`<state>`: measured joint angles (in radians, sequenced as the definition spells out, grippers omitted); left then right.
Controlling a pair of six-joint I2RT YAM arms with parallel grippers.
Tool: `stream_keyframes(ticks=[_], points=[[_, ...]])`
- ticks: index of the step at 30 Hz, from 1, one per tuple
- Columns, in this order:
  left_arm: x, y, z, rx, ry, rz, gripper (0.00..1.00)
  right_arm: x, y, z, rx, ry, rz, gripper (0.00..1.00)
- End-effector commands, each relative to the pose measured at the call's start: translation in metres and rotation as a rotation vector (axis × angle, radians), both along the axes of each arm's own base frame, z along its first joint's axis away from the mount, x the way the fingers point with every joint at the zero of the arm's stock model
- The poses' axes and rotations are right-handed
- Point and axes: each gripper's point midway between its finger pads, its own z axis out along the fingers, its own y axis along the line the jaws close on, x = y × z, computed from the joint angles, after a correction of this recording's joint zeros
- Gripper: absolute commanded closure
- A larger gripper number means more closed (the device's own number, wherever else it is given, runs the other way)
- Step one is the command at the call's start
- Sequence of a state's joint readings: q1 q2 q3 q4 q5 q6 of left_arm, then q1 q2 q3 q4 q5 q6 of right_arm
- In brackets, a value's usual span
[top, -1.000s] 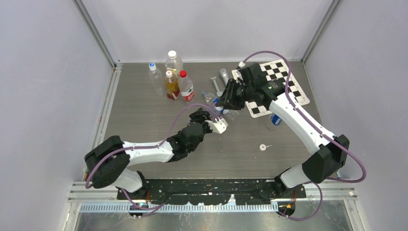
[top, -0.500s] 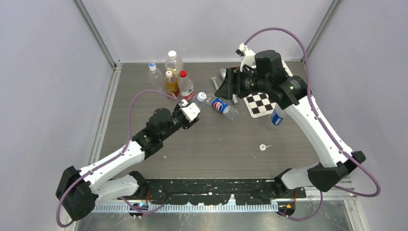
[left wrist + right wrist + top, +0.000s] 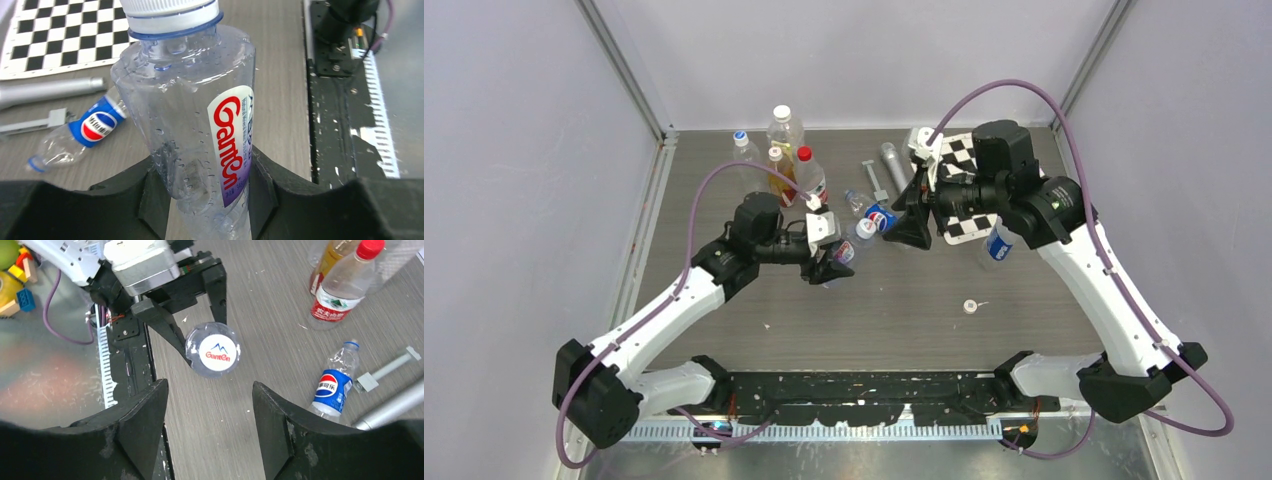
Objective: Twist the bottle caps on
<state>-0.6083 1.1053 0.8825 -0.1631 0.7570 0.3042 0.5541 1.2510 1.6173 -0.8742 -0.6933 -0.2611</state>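
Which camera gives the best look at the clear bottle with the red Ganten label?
The left wrist view: the bottle fills it, with label and white cap plain, clamped in the left pincer. The right wrist view shows mainly its cap from above; the top view shows it small and partly hidden.

The clear glossy plastic bottle [image 3: 190,115] is smooth, beaded with droplets — its white round plastic cap [image 3: 170,10] duller; the grey matt wood-grain tabletop [image 3: 282,75] bears a silver cylindrical bar [image 3: 50,90], seemingly brushed metal
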Motion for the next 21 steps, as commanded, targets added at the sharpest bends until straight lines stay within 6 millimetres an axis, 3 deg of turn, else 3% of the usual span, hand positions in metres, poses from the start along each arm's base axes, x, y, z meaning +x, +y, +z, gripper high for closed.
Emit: stream_keyframes(ticks=[1,21], points=[[-0.025,-0.008,0.012,-0.026,0.036,-0.173,1.00,-0.012,0.006,-0.001,-0.008,-0.077,0.146,0.33],[-0.029,-0.011,0.017,-0.043,0.010,-0.227,1.00,-0.020,0.030,-0.017,-0.029,-0.020,0.305,0.44]])
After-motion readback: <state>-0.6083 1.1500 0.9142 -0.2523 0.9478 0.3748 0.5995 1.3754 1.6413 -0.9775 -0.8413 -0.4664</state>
